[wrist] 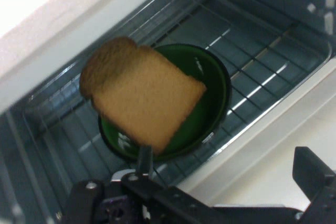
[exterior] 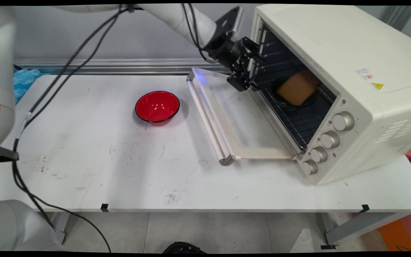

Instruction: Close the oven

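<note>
A red bowl sits mid-table toward the back edge. Right of it, the oven's door lies open. The gripper, fingers spread and empty, hovers at the oven mouth. Toast lies tilted over a green bowl on the rack; it might slide off if nudged.

Yellow warning triangle on oven
</note>
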